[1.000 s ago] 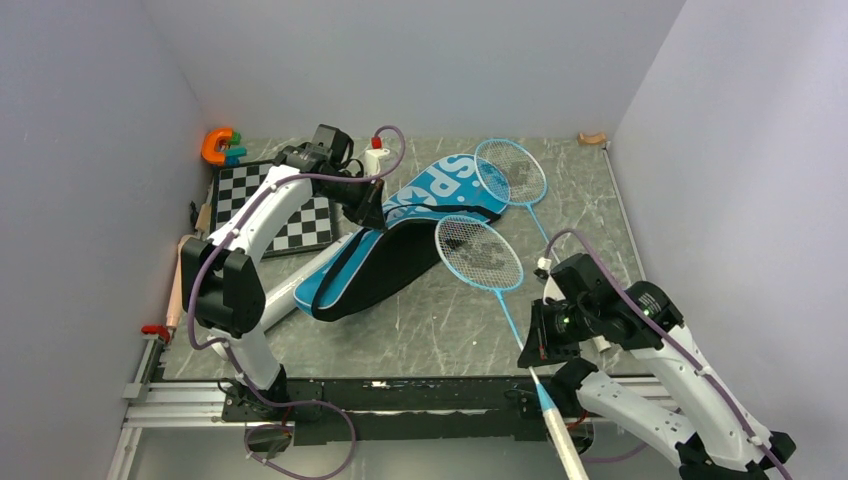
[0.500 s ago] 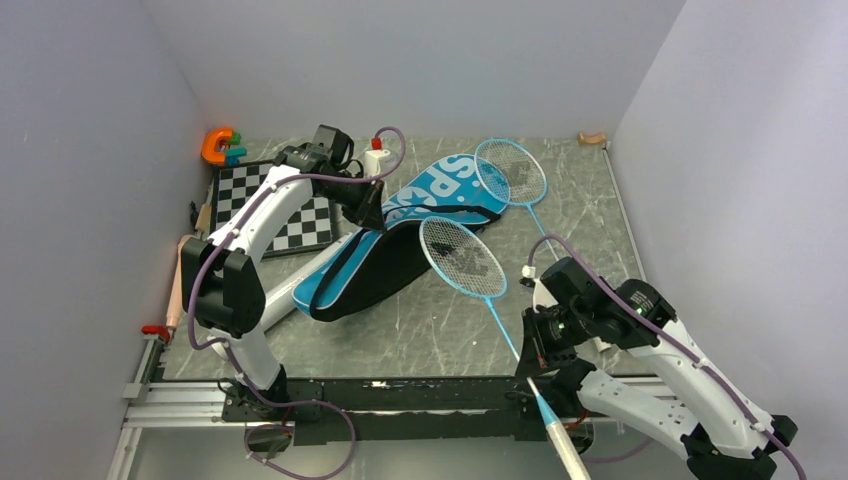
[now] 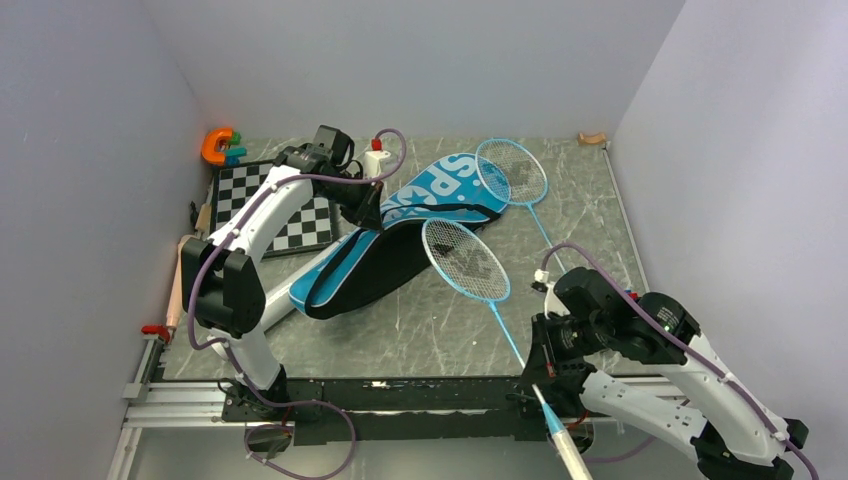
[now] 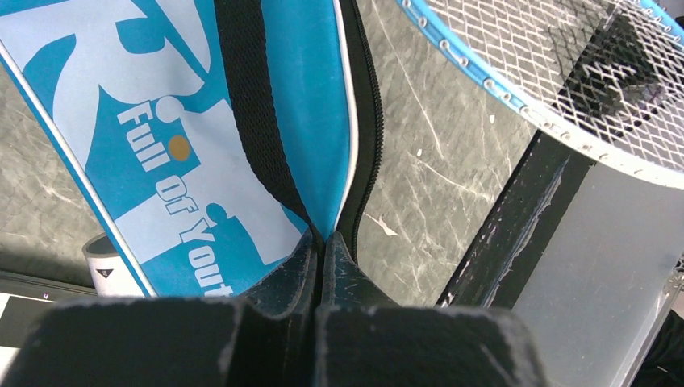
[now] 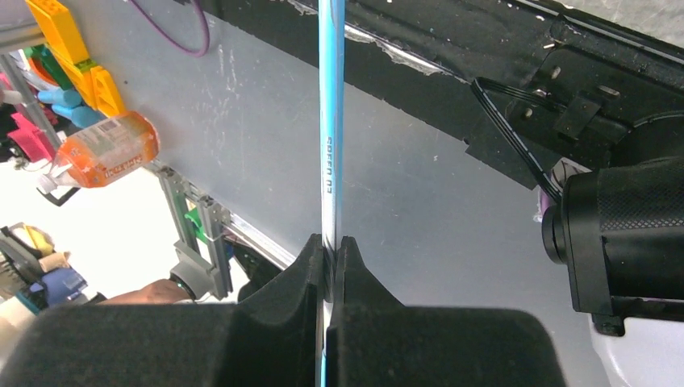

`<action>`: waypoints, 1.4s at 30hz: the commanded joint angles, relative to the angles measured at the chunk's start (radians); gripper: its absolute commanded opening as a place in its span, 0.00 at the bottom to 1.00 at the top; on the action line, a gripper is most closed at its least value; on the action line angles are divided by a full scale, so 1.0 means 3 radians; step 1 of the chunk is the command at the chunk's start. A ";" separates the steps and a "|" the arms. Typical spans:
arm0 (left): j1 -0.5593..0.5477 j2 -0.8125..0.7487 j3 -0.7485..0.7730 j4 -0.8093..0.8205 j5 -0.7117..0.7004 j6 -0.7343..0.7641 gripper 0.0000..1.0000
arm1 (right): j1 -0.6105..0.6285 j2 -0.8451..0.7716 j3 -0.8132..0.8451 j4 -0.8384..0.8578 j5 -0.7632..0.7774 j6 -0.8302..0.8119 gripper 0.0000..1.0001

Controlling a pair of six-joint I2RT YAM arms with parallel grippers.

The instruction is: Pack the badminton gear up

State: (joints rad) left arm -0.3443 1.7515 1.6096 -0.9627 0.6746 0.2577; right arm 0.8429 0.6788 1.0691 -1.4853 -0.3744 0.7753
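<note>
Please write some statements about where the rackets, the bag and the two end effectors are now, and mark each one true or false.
1. The right end effector is shut on a racket at its shaft. True.
2. The left end effector is open. False: it is shut on the edge of the blue bag.
3. Both rackets lie inside the bag. False: the held racket's head is outside it, and the other racket lies at the bag's far end.
4. The chessboard lies to the left of the bag. True.

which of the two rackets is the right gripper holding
The nearer racket, head by the open blue bag: the right gripper is shut on its shaft. The far racket lies free farther back.
</note>
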 commanded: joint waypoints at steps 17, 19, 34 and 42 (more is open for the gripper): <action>-0.0122 -0.0018 0.0248 0.0031 0.0027 0.0073 0.00 | 0.0035 0.0120 -0.0310 0.0055 0.0014 -0.0193 0.00; -0.0183 -0.0049 0.0223 0.0008 0.0062 0.0101 0.00 | 0.0036 0.0218 -0.0271 0.0184 0.0102 -0.0180 0.00; -0.0577 -0.0210 -0.0053 -0.0409 0.0460 0.0535 0.00 | 0.0190 0.0959 -0.0373 0.1150 0.0748 -0.0035 0.00; -0.0600 -0.0415 -0.0300 -0.0558 0.0582 0.0688 0.00 | 0.0221 0.1463 -0.0548 0.1844 0.1310 0.0284 0.00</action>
State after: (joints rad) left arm -0.5152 1.7107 1.5429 -1.0782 0.7620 0.4114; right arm 0.9043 1.0706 0.9100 -1.1107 -0.1036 0.7956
